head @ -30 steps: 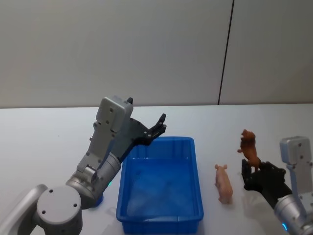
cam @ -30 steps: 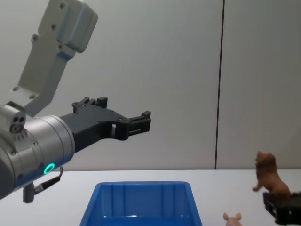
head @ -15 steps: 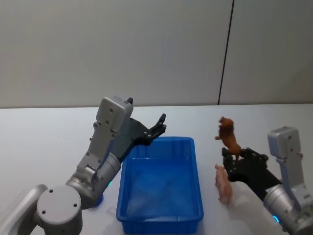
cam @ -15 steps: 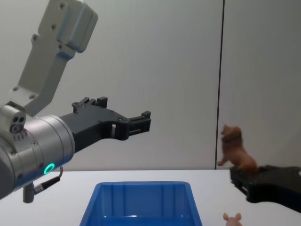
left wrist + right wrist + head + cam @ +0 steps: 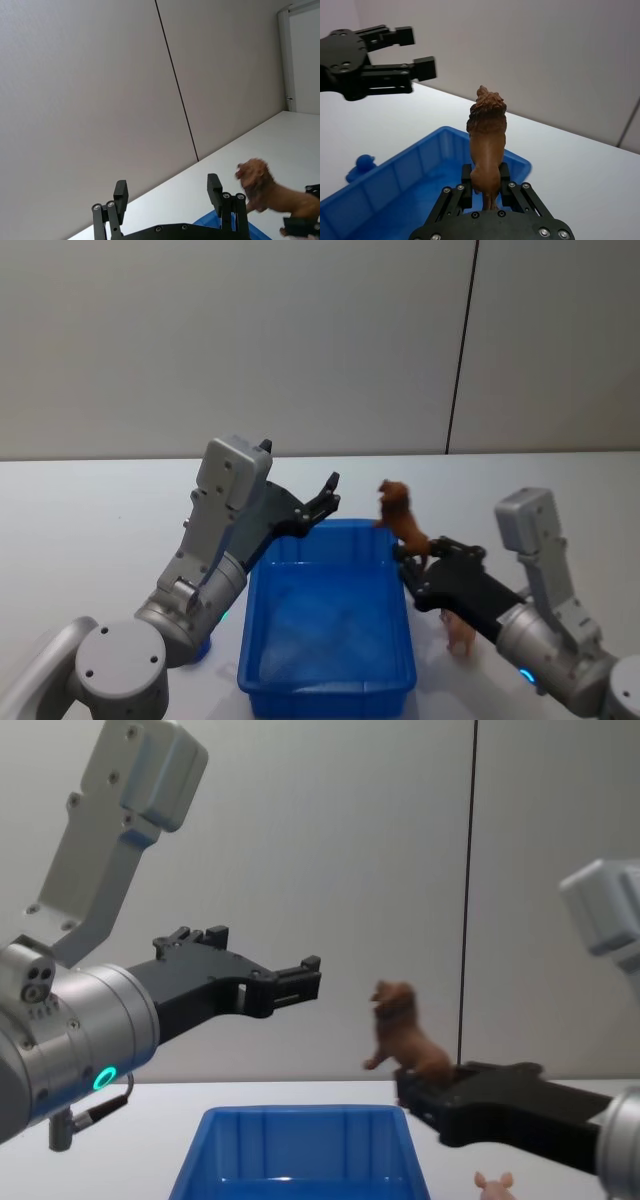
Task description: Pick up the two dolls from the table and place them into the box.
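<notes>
Right gripper (image 5: 485,184), fingers clamped on reddish-brown doll (image 5: 487,135), blue box (image 5: 415,162) below, left gripper (image 5: 415,51) beyond, fingers spread

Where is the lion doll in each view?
Head: lion doll above blue box's far right corner.
Chest: lion doll above the box's right end.
Left wrist: lion doll near the box corner.
Right wrist: lion doll over the box.
Shared landmark: blue box.

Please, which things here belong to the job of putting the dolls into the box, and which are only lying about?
Job: brown doll, held in the shut right pincer; pink doll on the table; blue box; open left pincer, raised near the box.
Lying about: small blue toy on the table beside the box.
</notes>
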